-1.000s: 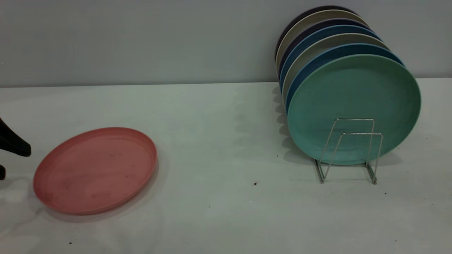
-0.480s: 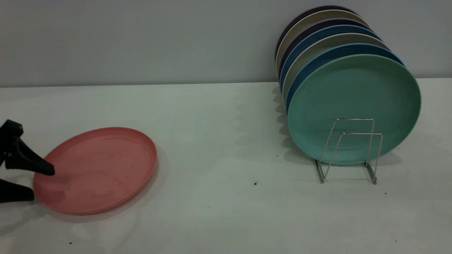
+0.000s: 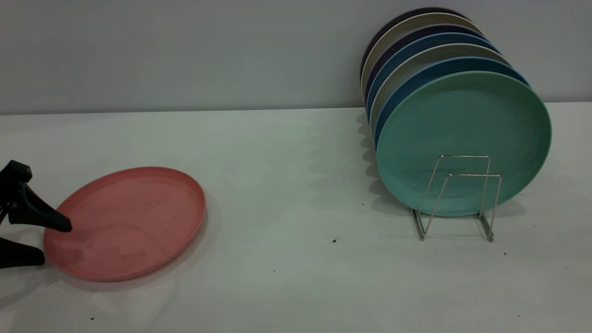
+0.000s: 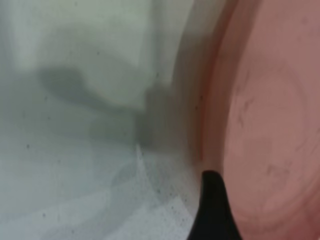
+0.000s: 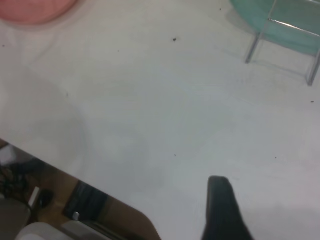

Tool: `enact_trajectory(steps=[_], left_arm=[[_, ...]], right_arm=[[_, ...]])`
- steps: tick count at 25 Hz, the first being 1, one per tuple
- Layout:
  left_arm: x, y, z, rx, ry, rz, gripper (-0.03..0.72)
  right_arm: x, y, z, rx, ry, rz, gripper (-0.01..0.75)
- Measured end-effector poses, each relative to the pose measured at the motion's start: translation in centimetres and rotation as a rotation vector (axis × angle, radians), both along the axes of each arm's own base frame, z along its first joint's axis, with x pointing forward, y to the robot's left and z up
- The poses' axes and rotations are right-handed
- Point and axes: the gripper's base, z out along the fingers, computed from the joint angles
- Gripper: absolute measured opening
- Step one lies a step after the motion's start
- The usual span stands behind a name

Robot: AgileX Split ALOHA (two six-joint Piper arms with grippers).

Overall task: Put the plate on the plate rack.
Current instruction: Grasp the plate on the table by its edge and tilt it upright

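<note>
The salmon-pink plate (image 3: 127, 222) lies flat on the table at the left. My left gripper (image 3: 56, 243) is open at the plate's left edge. One finger (image 3: 44, 219) reaches over the rim and the other (image 3: 23, 256) is low beside it, outside the rim. In the left wrist view one dark fingertip (image 4: 212, 210) sits at the plate's rim (image 4: 270, 125). The silver wire plate rack (image 3: 455, 199) stands at the right. My right gripper (image 5: 222, 205) shows only as a dark part in the right wrist view, above the table's near side, far from the plate (image 5: 35, 10).
A mint-green plate (image 3: 462, 134) stands upright in the rack, with several blue and beige plates (image 3: 416, 51) behind it. Two wire loops in front of it hold nothing. A grey wall runs along the back. The table's near edge (image 5: 100, 185) shows in the right wrist view.
My left gripper has moved right from the frame's left edge to the plate's left rim and now straddles it. The plate and rack have not moved.
</note>
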Motion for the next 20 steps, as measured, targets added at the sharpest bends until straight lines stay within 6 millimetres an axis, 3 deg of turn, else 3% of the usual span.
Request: enact_trajectory(steps=[20], left_arm=[[-0.2, -0.6, -2.5, -0.080, 0.010, 0.024, 0.563]], right_arm=[[0.0, 0.0, 0.0, 0.000, -0.002, -0.001, 0.494]])
